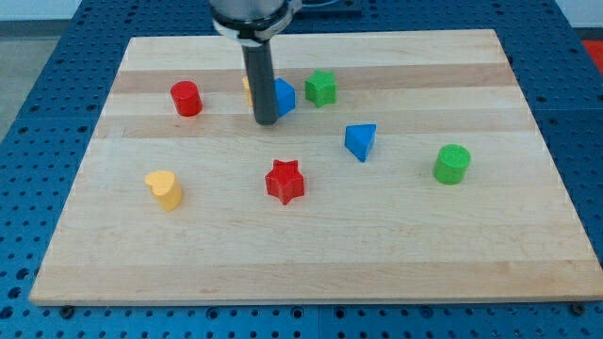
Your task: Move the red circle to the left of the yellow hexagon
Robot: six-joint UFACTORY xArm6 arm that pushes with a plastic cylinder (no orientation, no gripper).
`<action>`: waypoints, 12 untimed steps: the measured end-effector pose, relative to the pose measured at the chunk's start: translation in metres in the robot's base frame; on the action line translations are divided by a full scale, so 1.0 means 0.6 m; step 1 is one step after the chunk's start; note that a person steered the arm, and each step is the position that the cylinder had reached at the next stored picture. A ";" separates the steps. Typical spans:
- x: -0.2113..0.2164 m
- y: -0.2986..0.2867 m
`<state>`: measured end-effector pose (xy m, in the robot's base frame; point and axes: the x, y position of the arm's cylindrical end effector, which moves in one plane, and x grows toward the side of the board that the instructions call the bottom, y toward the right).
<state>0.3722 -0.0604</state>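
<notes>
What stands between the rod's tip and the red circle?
Nothing visible. My tip sits in front of the mostly hidden yellow hexagon, beside the blue block; bare board separates it from the red circle toward the view's left.

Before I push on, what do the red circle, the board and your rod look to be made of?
Red circle: probably plastic, solid colour with a soft sheen. Board: pale wood, visible grain and joined strips, matte. My rod: dark, smooth, maybe metal or plastic; my tip sits right of the red circle.
</notes>
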 end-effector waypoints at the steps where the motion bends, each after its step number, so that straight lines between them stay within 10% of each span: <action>1: 0.000 0.000; 4: -0.008 -0.013; 6: 0.087 -0.216; 12: -0.060 -0.239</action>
<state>0.3362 -0.2036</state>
